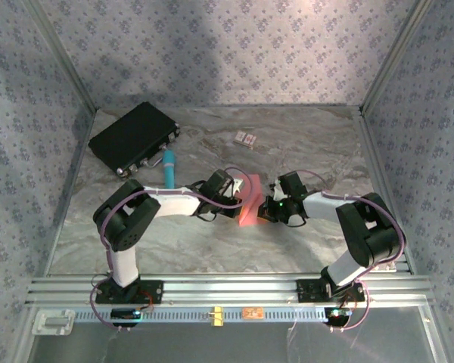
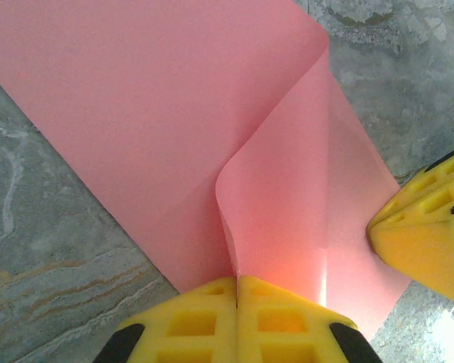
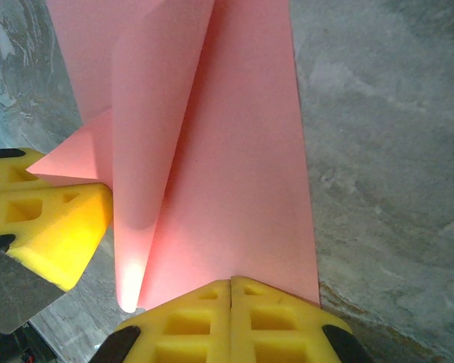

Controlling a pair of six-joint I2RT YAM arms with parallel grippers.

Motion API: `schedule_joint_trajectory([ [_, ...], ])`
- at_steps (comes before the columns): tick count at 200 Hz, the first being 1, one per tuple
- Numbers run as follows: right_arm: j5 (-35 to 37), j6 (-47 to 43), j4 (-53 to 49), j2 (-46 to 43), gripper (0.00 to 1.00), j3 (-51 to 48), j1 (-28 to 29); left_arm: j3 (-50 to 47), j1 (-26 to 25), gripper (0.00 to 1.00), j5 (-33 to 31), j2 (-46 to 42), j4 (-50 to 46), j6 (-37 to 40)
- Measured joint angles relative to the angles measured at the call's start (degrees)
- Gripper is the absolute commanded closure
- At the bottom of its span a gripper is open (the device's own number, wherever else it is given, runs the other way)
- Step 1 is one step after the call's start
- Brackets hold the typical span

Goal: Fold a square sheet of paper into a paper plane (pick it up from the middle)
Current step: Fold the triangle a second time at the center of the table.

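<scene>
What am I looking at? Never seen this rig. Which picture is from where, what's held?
Two robot arms are bolted at the near edge of a marble table. One picture looks down from above and behind them; the other two come from a camera on each wrist, its yellow fingers at the bottom. On the table lie a black case, a teal marker and a small patterned card. The left gripper and the right gripper are both shut on a partly folded pink sheet of paper, one from each side.
</scene>
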Motion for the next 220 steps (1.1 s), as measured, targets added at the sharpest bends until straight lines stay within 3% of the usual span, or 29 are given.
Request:
schedule_joint_trajectory([
  [220, 0.0, 0.0, 0.0, 0.0, 0.96, 0.0, 0.0, -0.3, 0.0, 0.99, -0.9, -0.4, 1.6, 0.0],
])
